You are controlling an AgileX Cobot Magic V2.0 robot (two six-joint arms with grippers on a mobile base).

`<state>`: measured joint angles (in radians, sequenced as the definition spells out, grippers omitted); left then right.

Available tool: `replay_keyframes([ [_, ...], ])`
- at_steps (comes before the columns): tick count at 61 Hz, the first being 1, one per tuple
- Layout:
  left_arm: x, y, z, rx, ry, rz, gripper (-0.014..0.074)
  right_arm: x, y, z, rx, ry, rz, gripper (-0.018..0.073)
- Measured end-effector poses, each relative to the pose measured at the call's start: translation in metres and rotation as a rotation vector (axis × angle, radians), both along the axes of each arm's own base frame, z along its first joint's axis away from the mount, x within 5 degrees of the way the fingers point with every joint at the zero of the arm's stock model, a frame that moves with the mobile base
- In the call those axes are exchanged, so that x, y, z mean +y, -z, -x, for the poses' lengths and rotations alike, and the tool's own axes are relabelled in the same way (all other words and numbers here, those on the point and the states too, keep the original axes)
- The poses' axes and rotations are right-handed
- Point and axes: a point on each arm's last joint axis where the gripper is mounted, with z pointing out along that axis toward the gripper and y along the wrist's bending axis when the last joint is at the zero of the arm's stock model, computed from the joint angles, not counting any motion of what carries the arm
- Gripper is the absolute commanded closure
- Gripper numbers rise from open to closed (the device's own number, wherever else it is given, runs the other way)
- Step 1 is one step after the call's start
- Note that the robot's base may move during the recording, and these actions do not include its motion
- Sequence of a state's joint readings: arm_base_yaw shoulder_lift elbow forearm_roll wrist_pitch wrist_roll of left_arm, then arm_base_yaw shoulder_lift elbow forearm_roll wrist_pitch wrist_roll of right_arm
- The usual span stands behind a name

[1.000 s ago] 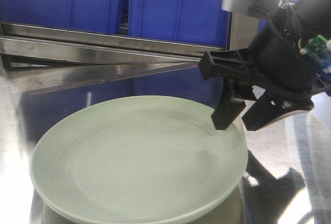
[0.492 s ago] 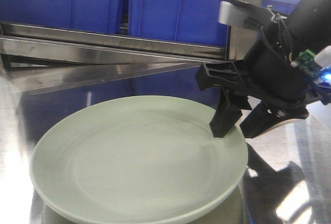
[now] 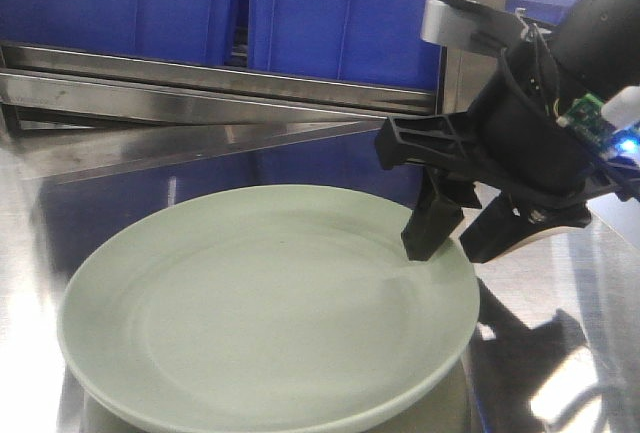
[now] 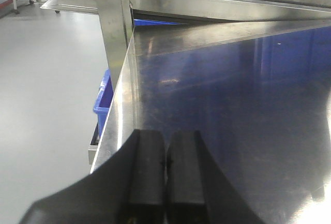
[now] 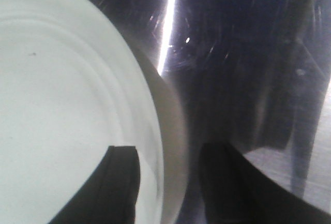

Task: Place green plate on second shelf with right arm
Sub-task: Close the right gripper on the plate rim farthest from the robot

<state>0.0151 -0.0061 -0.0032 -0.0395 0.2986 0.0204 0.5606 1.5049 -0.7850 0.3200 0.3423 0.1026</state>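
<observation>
Sage-green and matte, the green plate (image 3: 265,303) lies flat on the steel tabletop (image 3: 560,283), low in the front view & filling about a third of it. Faint rings show on its face, and the wide rim is gently raised. The right wrist cam sees the same plate (image 5: 62,105) from above, w/ a tiny dark speck on its surface.

The right gripper (image 3: 455,250) sits at the plate's rim on the right arm's side, jaws apart and straddling the edge. One finger (image 5: 119,182) is over the plate's inner face; the other (image 5: 222,182) is outside the rim, over bare steel. Nothing is clamped btwn them. Whether either tip touches the plate: can't tell. From the wrist cam the gripper (image 5: 169,149) has the rim running up btwn its two fingers. Its black body tilts down toward the plate, w/ a small green circuit board (image 3: 588,115) on the wrist.

The left gripper (image 4: 165,164) is over the tabletop (image 4: 232,105) near its edge, pads pressed together, holding nothing.

Behind the plate a steel shelf rail (image 3: 200,93) runs across, w/ blue bins (image 3: 340,13) on the level above it & an upright post (image 3: 470,63) beside the right arm. In the left wrist view a second upright post (image 4: 111,27) stands at the table's corner, a blue crate (image 4: 103,102) shows below the table edge, & grey floor (image 4: 46,89) lies beyond.
</observation>
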Motion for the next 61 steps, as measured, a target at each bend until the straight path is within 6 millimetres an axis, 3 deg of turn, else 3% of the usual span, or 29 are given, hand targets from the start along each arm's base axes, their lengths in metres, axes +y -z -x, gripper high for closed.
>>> replay_keyframes([
  [48, 0.0, 0.0, 0.0, 0.0, 0.0, 0.0, 0.0472, 0.0024, 0.006, -0.0018, 0.011, -0.002, 0.008, 0.0161],
  [61, 0.0, 0.0, 0.0, 0.0, 0.0, 0.0, 0.0472, 0.0036, 0.0053, -0.0025, -0.002, -0.001, 0.002, 0.0316],
])
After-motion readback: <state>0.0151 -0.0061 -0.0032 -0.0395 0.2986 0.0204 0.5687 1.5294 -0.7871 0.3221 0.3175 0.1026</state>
